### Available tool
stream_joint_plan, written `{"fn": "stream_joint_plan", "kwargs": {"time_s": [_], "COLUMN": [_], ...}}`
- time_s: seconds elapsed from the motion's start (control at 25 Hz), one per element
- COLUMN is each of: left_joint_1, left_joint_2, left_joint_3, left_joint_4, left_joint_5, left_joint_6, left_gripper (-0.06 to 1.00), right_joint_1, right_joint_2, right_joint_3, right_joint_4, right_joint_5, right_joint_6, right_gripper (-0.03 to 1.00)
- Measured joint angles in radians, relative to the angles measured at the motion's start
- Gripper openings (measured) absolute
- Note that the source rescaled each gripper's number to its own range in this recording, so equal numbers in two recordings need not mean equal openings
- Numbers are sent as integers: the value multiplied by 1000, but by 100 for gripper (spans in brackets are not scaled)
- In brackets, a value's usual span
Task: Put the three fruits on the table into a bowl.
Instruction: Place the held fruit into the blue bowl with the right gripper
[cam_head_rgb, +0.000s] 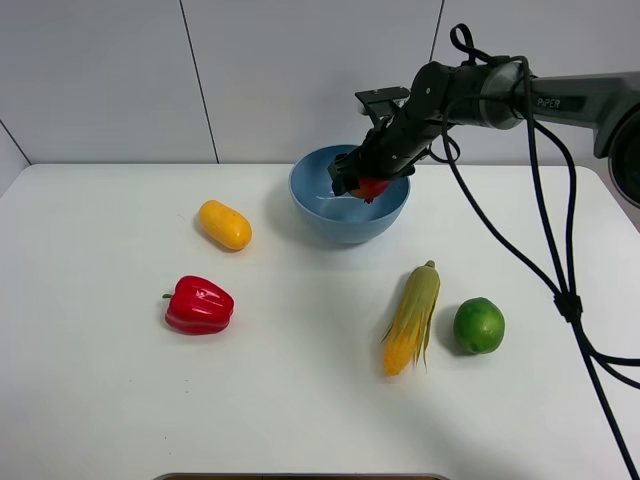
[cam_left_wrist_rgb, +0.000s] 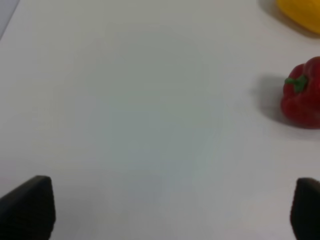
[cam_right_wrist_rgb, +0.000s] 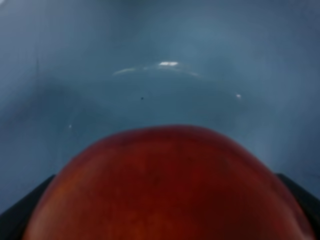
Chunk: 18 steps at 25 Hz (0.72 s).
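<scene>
The right tool (cam_head_rgb: 362, 186) pinches the apple (cam_right_wrist_rgb: 165, 190) inside the bowl (cam_head_rgb: 310, 208), and the left tool (cam_left_wrist_rgb: 172, 210) stands spread above the worktop (cam_left_wrist_rgb: 125, 100), holding nothing.

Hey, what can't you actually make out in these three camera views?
- Whether the apple touches bottom: the high view doesn't settle it, and the apple fills the lower half of the right wrist view.
- Right gripper fingertips: partly hidden behind the apple in the right wrist view.
- Left gripper: absent from the high view; fingers cut by the wrist frame's edge.
- Mango: cropped in the left wrist view.
</scene>
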Motion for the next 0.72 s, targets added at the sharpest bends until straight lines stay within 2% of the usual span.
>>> {"fn": "stream_joint_plan", "kwargs": {"time_s": [0.16,0.24,0.36,0.72], "left_joint_1": [0,0,0,0], "left_joint_2": [0,0,0,0], "left_joint_3": [0,0,0,0], "left_joint_4": [0,0,0,0], "left_joint_5": [0,0,0,0], "left_joint_6": [0,0,0,0], "left_gripper": [83,83,82,82], "right_joint_1": [0,0,0,0], "right_joint_2": [0,0,0,-3], "right_joint_3": [-3,-3,-3,-3], "right_joint_4": [0,0,0,0], "right_joint_5": [0,0,0,32], "right_joint_6": [0,0,0,0], "right_gripper": [27,41,47,49]}}
